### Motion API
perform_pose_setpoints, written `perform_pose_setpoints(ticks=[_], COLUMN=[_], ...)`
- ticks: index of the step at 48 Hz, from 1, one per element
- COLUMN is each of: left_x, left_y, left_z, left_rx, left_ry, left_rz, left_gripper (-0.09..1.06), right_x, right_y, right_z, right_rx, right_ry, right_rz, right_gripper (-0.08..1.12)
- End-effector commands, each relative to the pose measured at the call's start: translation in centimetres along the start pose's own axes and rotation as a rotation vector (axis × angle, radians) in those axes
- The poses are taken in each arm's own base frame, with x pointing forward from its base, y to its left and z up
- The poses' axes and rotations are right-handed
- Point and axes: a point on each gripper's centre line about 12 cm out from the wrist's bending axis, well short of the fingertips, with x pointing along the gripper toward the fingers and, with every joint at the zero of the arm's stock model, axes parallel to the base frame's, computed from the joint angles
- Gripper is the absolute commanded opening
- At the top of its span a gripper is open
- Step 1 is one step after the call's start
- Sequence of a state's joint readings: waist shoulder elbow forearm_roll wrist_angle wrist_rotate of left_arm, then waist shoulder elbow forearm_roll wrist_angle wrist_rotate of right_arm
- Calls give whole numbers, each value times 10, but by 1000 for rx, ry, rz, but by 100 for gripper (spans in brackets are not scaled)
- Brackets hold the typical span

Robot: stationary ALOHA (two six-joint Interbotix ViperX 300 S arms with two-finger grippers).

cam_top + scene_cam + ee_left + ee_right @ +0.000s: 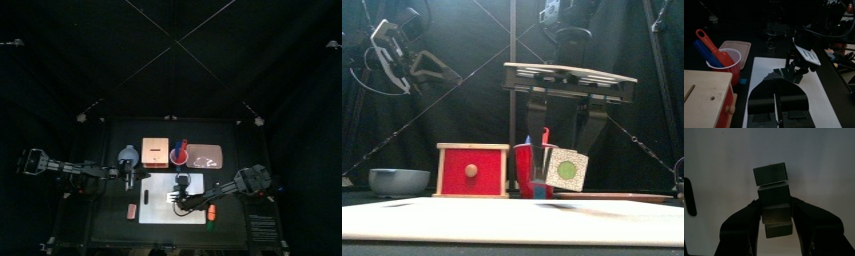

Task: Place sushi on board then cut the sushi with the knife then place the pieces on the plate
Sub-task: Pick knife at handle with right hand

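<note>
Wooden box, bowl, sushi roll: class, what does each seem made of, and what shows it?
Wooden box: pale matt top, likely bare wood; red painted front. Bowl: smooth blue-grey, faint sheen; plastic or glazed, unclear. Sushi roll: dark hard-edged blocks with seams, probably plastic or painted wood.

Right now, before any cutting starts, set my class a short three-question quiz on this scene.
1. True or false: the right gripper has its jaws either side of the sushi roll, over the white cutting board.
2. Where are the toy knives? A) standing in the red cup B) lying on the board C) held by a gripper
3. Fill in: the wooden box has a ___ drawer front.
Key: 1 true; 2 A; 3 red.
</note>
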State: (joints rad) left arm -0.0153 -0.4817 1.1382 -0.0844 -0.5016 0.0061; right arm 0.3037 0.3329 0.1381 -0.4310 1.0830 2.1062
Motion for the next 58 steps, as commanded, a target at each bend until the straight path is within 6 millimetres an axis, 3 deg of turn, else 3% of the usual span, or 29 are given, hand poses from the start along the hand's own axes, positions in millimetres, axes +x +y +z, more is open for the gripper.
perform_pose_setpoints(ticks=[1, 8, 21, 33, 48, 58], left_x=[1, 0, -1, -1, -1, -1], left_y=[-1, -1, -2, -2, -2, -2], left_z=[6, 4, 3, 3, 3, 3], left_rx=[9, 9, 8, 7, 3, 3], left_ry=[-21, -17, -15, -15, -15, -15], left_rz=[-7, -7, -10, -10, -8, -8], left_gripper=[-3, -3, -3, -3, -3, -3], right_x=[-12, -2, -4, -25, -79, -109], right_y=[10, 9, 11, 11, -14, -34], right_z=[-2, -8, -8, 3, 47, 106], right_rx=[28, 31, 23, -15, -203, -336], right_ry=[29, 37, 29, 23, -9, -36], right_rz=[21, -9, 1, 45, 135, 205], right_gripper=[63, 70, 94, 95, 95, 95])
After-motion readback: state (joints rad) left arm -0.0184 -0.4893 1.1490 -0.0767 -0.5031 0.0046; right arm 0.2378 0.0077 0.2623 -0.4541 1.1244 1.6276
